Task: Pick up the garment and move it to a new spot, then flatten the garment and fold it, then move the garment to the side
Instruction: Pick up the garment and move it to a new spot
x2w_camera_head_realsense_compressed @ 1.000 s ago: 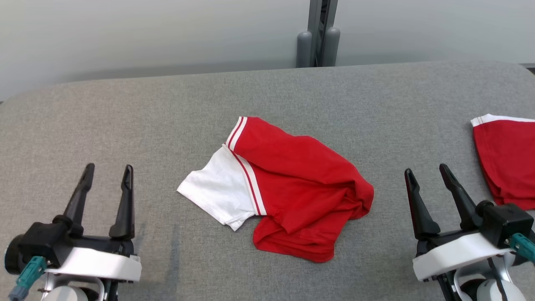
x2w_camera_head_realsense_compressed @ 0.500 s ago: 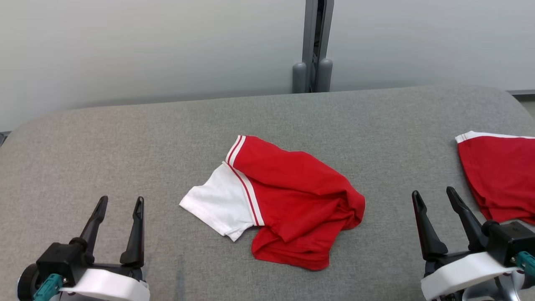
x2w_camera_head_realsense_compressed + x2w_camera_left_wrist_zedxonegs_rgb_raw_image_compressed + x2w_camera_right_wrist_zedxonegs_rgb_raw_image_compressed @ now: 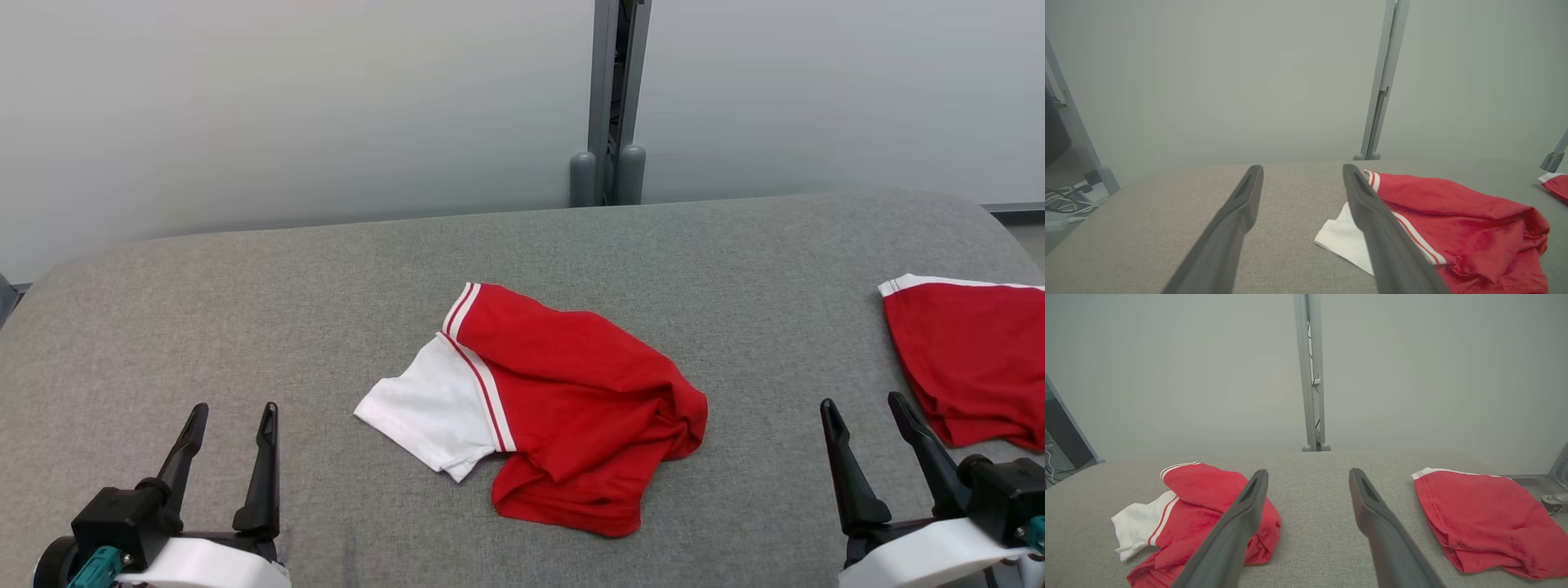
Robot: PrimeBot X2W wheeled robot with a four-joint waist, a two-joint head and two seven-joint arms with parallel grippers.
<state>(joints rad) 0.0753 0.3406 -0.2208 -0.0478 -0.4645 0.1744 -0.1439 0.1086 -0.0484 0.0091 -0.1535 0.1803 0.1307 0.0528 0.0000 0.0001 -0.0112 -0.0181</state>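
1. Garment [image 3: 563,408], red with a white part and red-and-white striped trim, lies crumpled near the middle of the grey surface [image 3: 245,310]. We see it resting loose, and neither tool touches it.
2. Its white part spreads fairly flat toward our left. The red part is bunched into folds toward our right and the near edge.
3. Our left tool [image 3: 235,408] sits at the lower left of the head view. Its two dark fingers are spread apart with nothing between them, and they point away from us. It is well apart from the garment's white edge.
4. In the left wrist view we look along those fingers [image 3: 1237,220] over bare grey fabric. The garment lies to one side there, partly hidden behind one finger.
5. Our right tool [image 3: 860,402] sits at the lower right of the head view, its fingers likewise parted and empty. It stands between the garment and a red cloth [image 3: 971,367].
6. That red cloth has white trim along its far edge. It lies near the right end of the surface, well apart from the garment. It is near our right tool, and in the right wrist view a strip of bare surface separates them.
7. Behind the surface we see a pale wall [image 3: 245,106] and a grey upright post [image 3: 612,98].
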